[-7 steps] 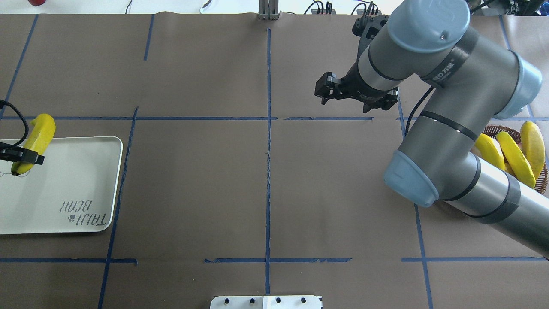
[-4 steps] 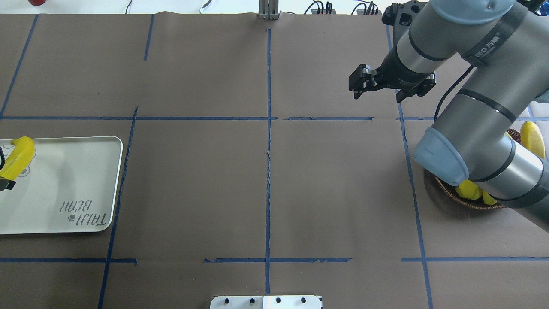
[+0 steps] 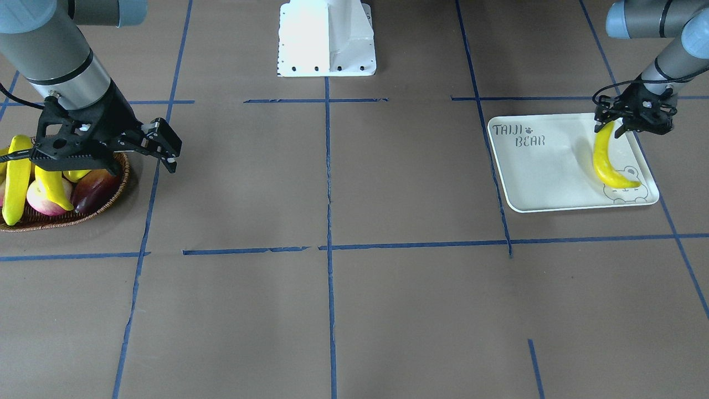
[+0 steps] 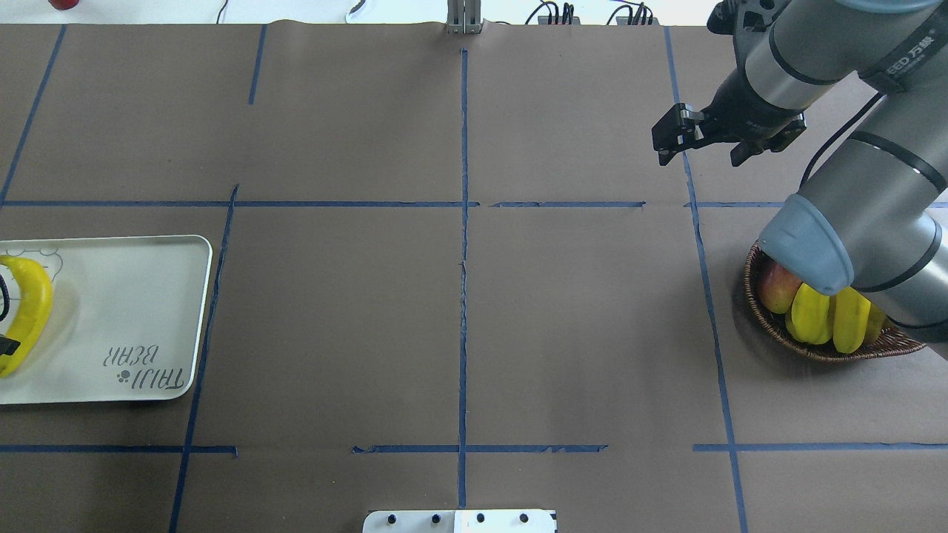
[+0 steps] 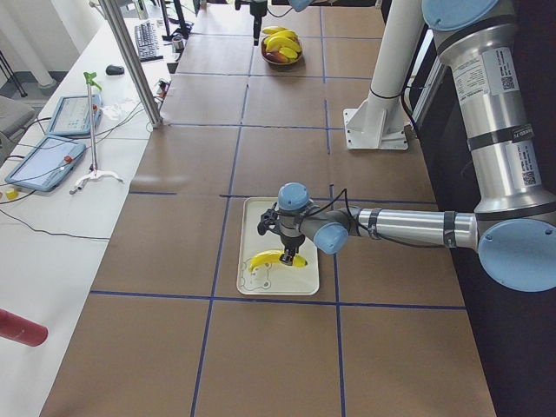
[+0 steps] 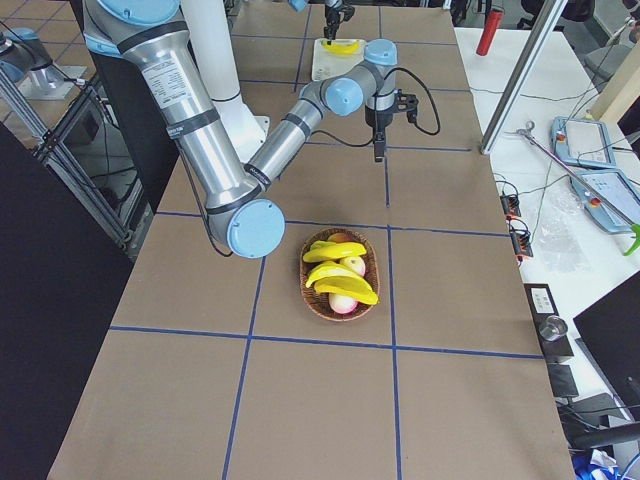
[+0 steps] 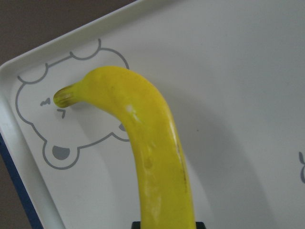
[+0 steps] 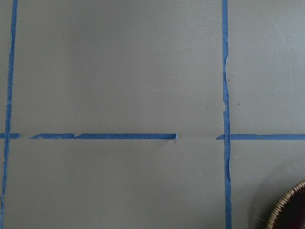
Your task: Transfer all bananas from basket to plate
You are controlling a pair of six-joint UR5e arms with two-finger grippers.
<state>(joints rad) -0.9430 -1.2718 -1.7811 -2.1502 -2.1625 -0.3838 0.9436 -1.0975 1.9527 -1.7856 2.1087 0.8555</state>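
Observation:
One banana [image 3: 608,160] lies on the plate [image 3: 545,174] with its far tip over the bear drawing. My left gripper [image 3: 632,121] is opening around its other end; the left wrist view shows that banana [image 7: 157,152] running back between the fingers. The same banana [image 4: 31,311] sits at the overhead view's left edge on the plate [image 4: 126,296]. Three more bananas [image 6: 337,272] lie in the basket [image 4: 815,352] at the far right, partly under my right arm. My right gripper [image 4: 701,154] hangs open and holds nothing, above bare table beyond the basket [image 3: 55,223].
A pink-red apple-like fruit [image 4: 778,287] and a dark red fruit [image 3: 94,185] share the basket with the bananas [image 3: 16,180]. The white robot base [image 3: 327,39] stands at the middle of my side. Blue tape lines [image 8: 225,95] grid the brown table.
The left gripper carried its banana leftward and down until it lies on the plate. My right arm swung to the right and farther back, uncovering the basket's left part.

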